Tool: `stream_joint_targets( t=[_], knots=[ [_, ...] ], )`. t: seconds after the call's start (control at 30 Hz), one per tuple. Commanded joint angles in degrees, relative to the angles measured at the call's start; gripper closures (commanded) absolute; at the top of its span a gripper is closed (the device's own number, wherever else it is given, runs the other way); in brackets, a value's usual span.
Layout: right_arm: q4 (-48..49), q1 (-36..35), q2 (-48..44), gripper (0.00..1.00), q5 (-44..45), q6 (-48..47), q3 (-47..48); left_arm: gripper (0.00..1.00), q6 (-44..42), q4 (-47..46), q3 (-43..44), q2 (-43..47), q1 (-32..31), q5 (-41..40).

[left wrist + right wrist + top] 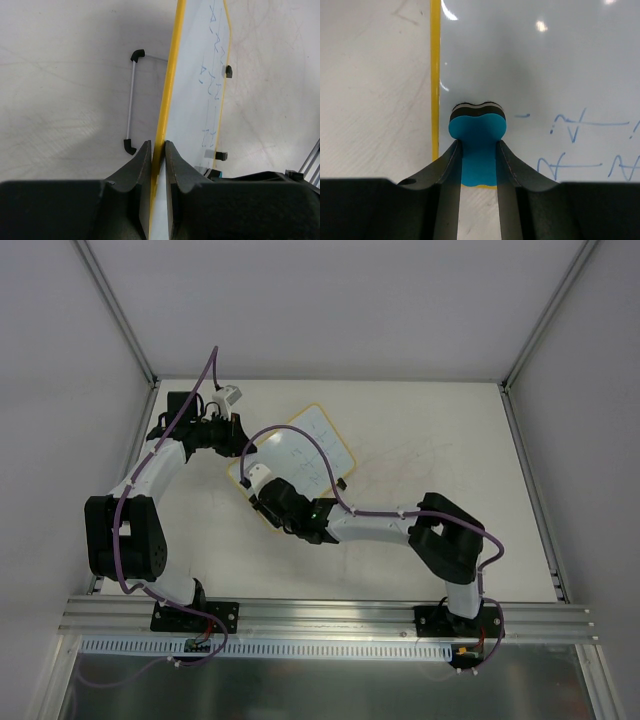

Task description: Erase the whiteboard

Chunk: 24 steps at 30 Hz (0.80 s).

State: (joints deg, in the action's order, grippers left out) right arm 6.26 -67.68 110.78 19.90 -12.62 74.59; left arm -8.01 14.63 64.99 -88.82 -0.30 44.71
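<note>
The whiteboard (312,452) lies tilted on the table, white with a thin yellow rim. Blue scribbles (575,129) cover part of it. My left gripper (232,438) is shut on the board's yellow edge (166,90), which runs between its jaws (158,146). Two black tabs (228,71) sit on the opposite rim. My right gripper (477,148) is shut on a small blue eraser (477,127), whose dark felt end rests on the board close to a yellow rim (435,75). In the top view this gripper (254,480) is over the board's near-left corner.
A thin white rod with black elbow ends (131,102) lies on the table left of the board. The white table (430,430) is walled by metal frame posts (530,470), and a rail (330,615) carrying both arm bases runs along the near edge.
</note>
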Motion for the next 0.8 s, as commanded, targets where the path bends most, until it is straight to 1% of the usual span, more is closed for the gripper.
stream_joint_targets(
  t=[0.0,0.1,0.27,0.4,0.5,0.77],
  knots=[
    [-5.6,0.6,0.5,1.00,2.8,1.6,-5.8,1.00,1.2,1.1,1.9,1.1,-0.1,-1.5],
    [-5.6,0.6,-0.5,0.99,3.1,2.6,-8.7,1.00,1.3,1.1,1.8,1.2,-0.1,-1.9],
    [-5.3,0.6,-1.4,1.00,2.3,3.2,-10.7,1.00,1.6,1.3,1.7,1.4,-0.1,-2.7],
    [-2.9,0.6,-2.1,1.00,-0.2,2.5,-11.6,1.00,2.1,1.3,1.7,1.3,-0.1,-3.0],
    [-0.9,0.2,-2.9,1.00,-3.9,1.6,-11.7,1.00,2.5,1.4,1.7,1.2,-0.1,-3.7],
    [-0.8,-1.1,-2.3,1.00,-8.4,-0.3,-11.0,1.00,2.8,1.5,2.0,1.1,-0.2,-4.1]
  ],
)
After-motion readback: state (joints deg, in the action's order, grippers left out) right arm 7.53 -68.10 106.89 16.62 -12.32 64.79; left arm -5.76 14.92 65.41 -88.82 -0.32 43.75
